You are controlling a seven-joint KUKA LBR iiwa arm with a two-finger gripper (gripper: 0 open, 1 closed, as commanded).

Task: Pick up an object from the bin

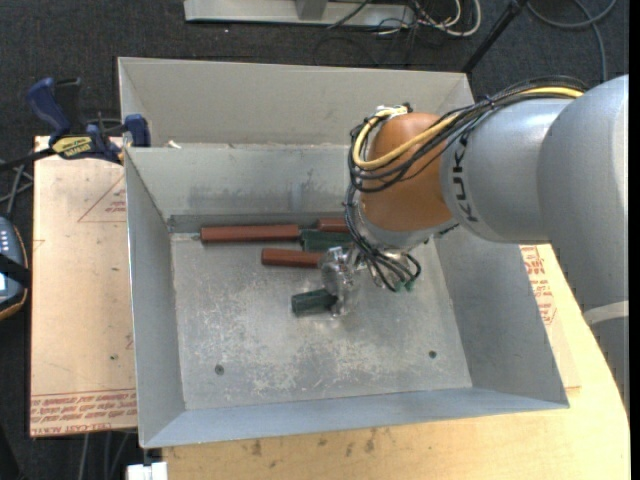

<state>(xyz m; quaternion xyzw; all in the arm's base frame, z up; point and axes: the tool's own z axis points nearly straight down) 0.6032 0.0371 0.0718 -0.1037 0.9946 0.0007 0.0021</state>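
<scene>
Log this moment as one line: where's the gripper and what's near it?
gripper low in bin | at right end of dark green block | behind: long brown rod, short brown rod | held: cannot tell

1 camera above, tilted down into bin (150, 298).

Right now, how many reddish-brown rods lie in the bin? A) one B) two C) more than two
C: the long rod lies along the back wall, and the short rod lies just in front of it, ending near the gripper; another shows to the right of the long rod.
</scene>
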